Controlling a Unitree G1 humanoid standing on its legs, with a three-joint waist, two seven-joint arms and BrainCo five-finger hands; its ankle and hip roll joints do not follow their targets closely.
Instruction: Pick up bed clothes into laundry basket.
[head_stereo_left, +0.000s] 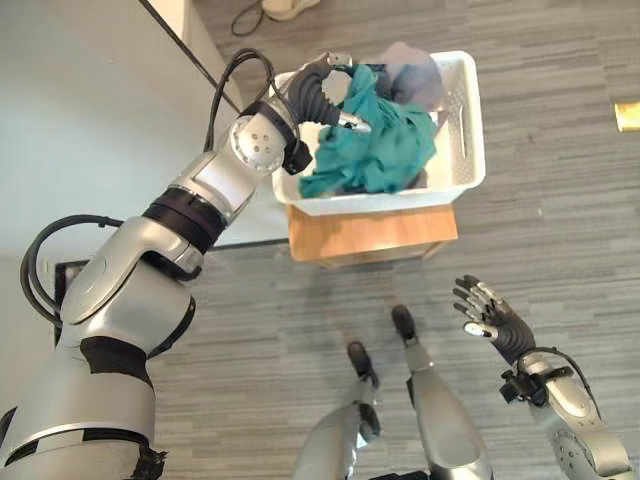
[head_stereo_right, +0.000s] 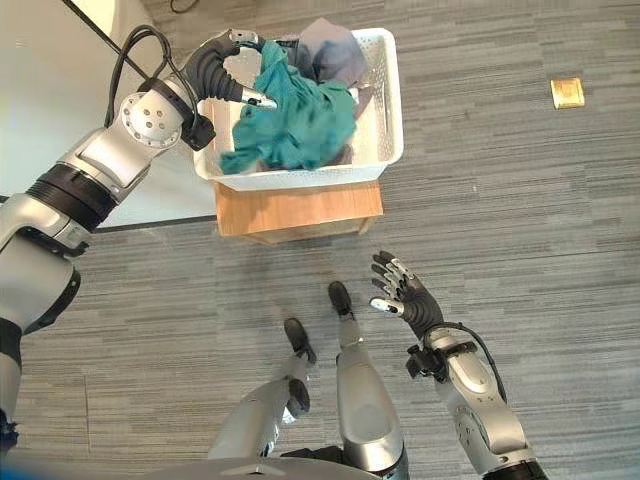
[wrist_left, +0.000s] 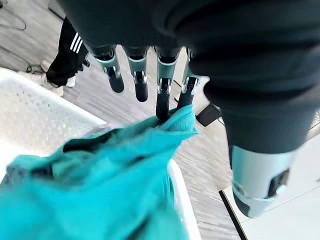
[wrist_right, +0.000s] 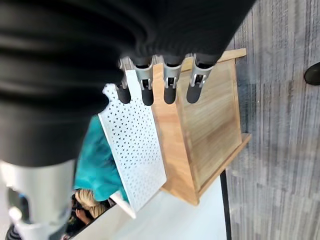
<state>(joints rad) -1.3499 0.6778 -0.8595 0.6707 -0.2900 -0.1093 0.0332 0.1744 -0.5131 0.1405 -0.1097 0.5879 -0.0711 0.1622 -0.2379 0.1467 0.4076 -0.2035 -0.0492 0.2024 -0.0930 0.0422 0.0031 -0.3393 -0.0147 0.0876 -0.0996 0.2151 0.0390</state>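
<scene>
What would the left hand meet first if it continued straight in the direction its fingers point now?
Most likely the teal cloth heaped in the white laundry basket. The left hand is over the basket with straight fingers, and one fingertip already appears to touch the cloth, though depth is unclear.

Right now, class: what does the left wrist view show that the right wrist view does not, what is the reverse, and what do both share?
Left wrist view alone: the left hand, fingers straight, tips at the edge of the teal cloth, and a person's dark trouser leg beyond. Right wrist view alone: the right hand, fingers relaxed and holding nothing, and the wooden stand under the basket. Both share the white perforated basket, the teal cloth in it and grey floor.
</scene>
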